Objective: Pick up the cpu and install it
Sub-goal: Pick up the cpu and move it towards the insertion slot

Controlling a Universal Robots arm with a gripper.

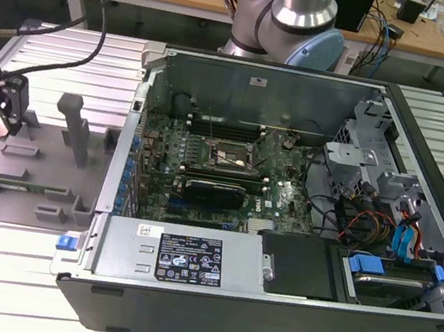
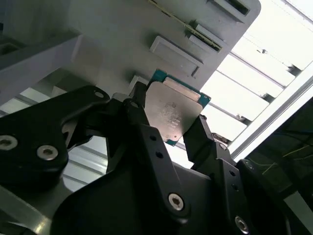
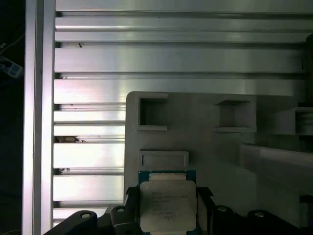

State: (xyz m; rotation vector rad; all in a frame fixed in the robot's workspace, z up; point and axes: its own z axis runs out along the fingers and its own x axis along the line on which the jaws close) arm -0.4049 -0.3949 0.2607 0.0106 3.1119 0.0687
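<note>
Item 1. The slatted table (image 1: 62, 50) carries the whole set-up.

Item 2. The computer case (image 1: 261, 87) lies on its side with the panel off. The motherboard therefore faces up and is open to an approach from above.

Item 3. A grey fixture tray (image 1: 28, 176) sits at nine o'clock of the case in the exterior view, well apart from the board. Its moulded pockets appear meant to hold parts in known positions for pick-up.

Item 4. The gripper (image 2: 169, 115) is over this tray. Its two dark fingers (image 2: 138, 117) are closed against opposite edges of the cpu (image 3: 167, 205). An edge hold leaves the metal top untouched and, in my judgement, keeps the chip square.

Item 5. The socket (image 1: 225, 156), near the middle of the board, has no chip seated in it that I can see.

Item 6. The cpu is between the fingers above the tray, metal top towards both wrist cameras. It has cleared the tray surface.
</note>
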